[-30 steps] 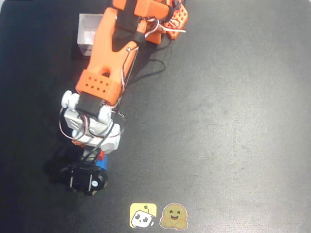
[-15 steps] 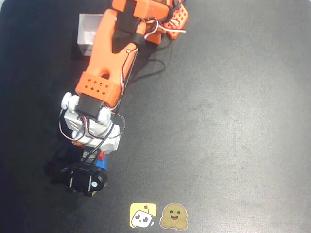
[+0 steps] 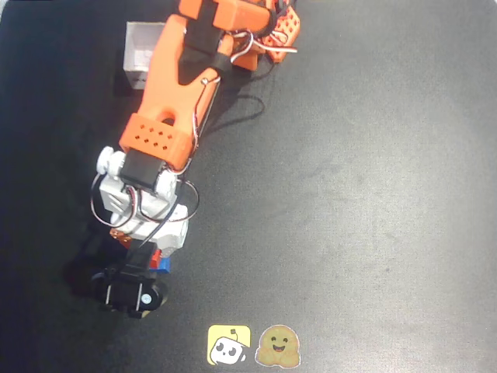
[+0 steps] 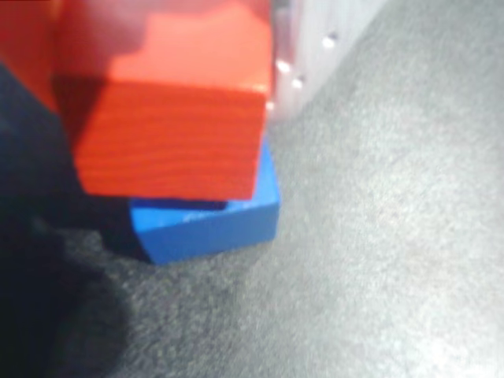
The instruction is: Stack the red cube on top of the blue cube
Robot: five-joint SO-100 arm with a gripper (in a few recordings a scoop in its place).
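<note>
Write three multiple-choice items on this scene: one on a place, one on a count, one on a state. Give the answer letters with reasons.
1. In the wrist view, where is the red cube relative to the blue cube?
A. Above it, overlapping it
B. Far to its right on the mat
C. Underneath it

2. How many cartoon stickers lie at the bottom edge of the mat in the overhead view?
A. None
B. Two
C. Five

3. How does the blue cube sit?
A. Lifted in the air
B. Flat on the dark mat
C. Inside the white box

Answers:
1. A, since the red cube covers the blue cube's top in the wrist view.
2. B, a yellow sticker and a brown sticker lie side by side.
3. B, its lower edges meet the mat.
</note>
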